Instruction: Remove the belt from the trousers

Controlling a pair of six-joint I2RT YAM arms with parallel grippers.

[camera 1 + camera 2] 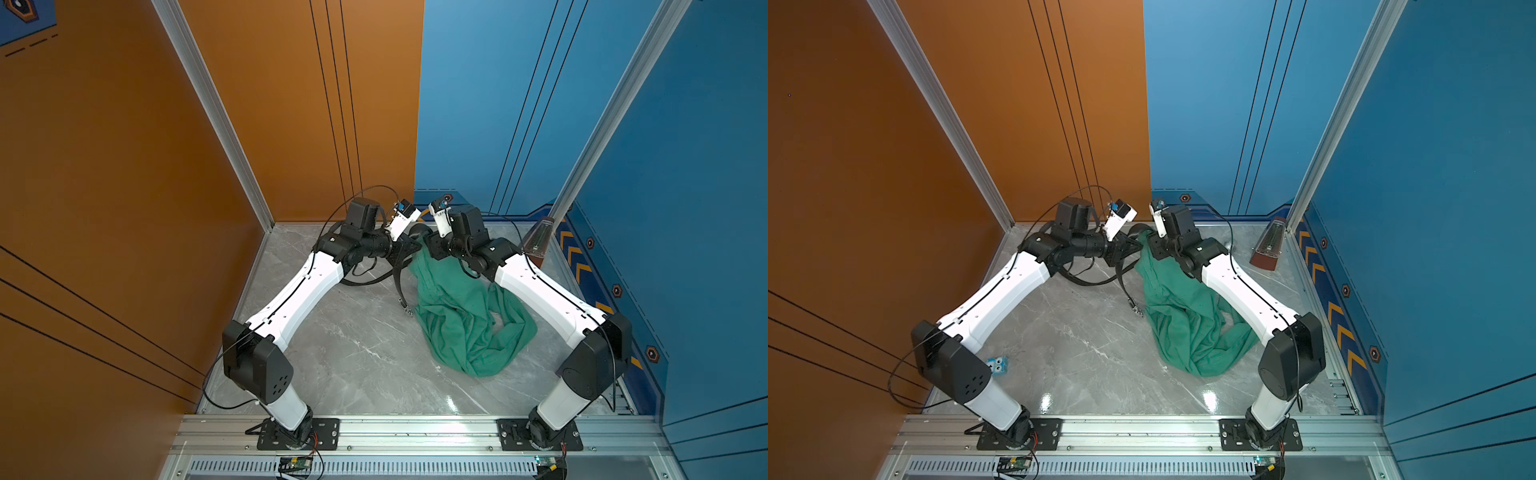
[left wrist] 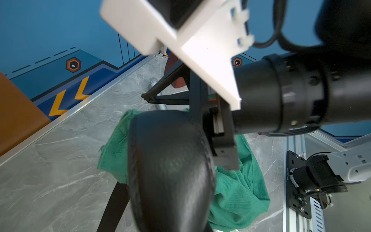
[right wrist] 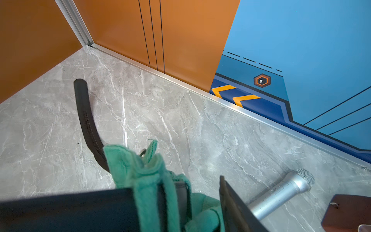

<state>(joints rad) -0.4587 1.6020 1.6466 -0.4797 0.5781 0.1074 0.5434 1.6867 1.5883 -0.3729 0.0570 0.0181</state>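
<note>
- Both arms meet at the far middle of the grey marbled counter (image 1: 353,353), almost nose to nose.
- The left claw (image 1: 409,249) is pinched tight on the belt (image 1: 400,286), and the black strap drops straight down from it.
- The silver buckle (image 1: 407,309) hangs at the bottom of that strap, just beside the edge of the trousers (image 1: 461,324). Whether it touches the counter, I cannot tell.
- In both top views a loop of the belt arches between the two claws and dives into the raised waistband.
- In the left wrist view that loop fills the foreground, textured black, with green cloth behind it.
- The right claw (image 3: 177,184) has its jaws standing apart. The green waistband and a short bit of strap sit between them, and bare counter shows between the cloth and one finger.
- In the right wrist view the belt's free end curves out of the green fold, with a row of fine marks along it.
- The trousers have their waistband end up at the claws. The rest slumps in a crumpled heap on the right half of the counter, against the right arm.
- A silver microphone (image 3: 281,192) lies on the counter near the far wall, close to a brown metronome (image 1: 1268,245) in the far right corner.
- A small light-blue toy (image 1: 998,365) sits by the left arm's elbow.
</note>
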